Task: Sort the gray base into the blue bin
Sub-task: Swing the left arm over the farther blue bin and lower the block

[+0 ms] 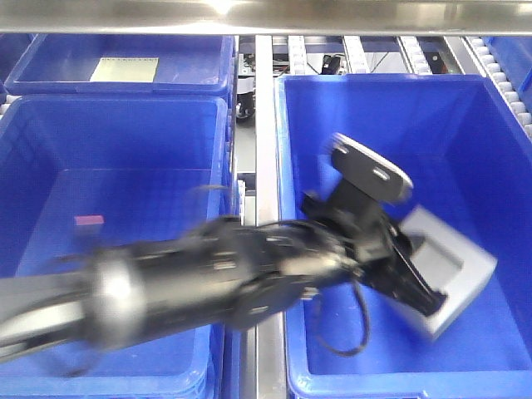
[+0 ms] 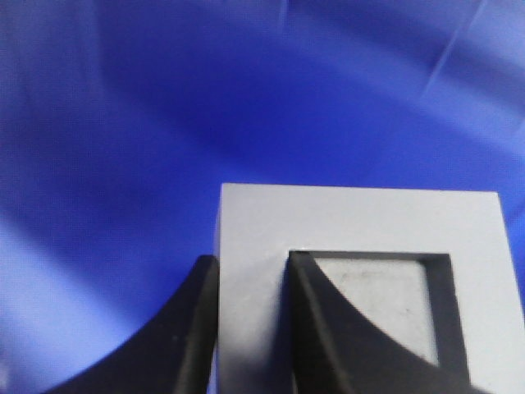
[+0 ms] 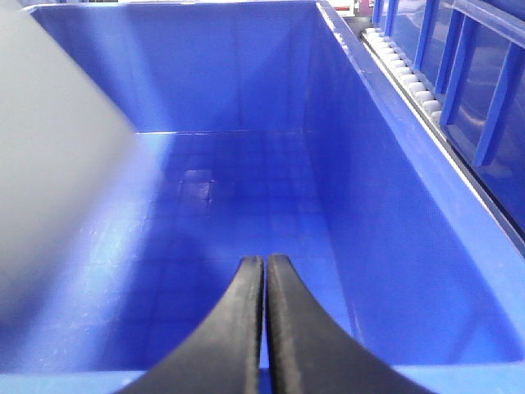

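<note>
The gray base (image 1: 453, 270) is seen inside the blue bin (image 1: 490, 141), the large tub on the right of the front view, tilted with its recessed face turned up and toward the camera. It is gripped by the left gripper (image 1: 416, 287), whose arm reaches across from the lower left, over the metal divider (image 1: 264, 125) between the two front tubs. In the left wrist view, the block's square recess (image 2: 381, 308) is shown clearly, and one wall of the block is clamped between the two dark fingers (image 2: 184, 336): one finger lies against the outer side and the other sits inside the recess. The fingers are therefore only narrowly parted, closed on that wall. Whether the block touches the bin floor cannot be told; the arm is blurred in the front view.

The right gripper (image 3: 264, 328) is seen only in its own wrist view, with its fingers (image 3: 238, 328) pressed together and nothing held between them. It hangs over the near rim of a blue tub (image 3: 385, 189) with a checkered floor, and a blurred gray mass (image 3: 49, 156) fills the left of that view.

A second tub (image 1: 108, 166) stands on the left of the front view, with a small pink item (image 1: 89, 220) on its floor. Behind it, a further tub (image 1: 183, 62) holds a pale flat sheet (image 1: 125, 69).
</note>
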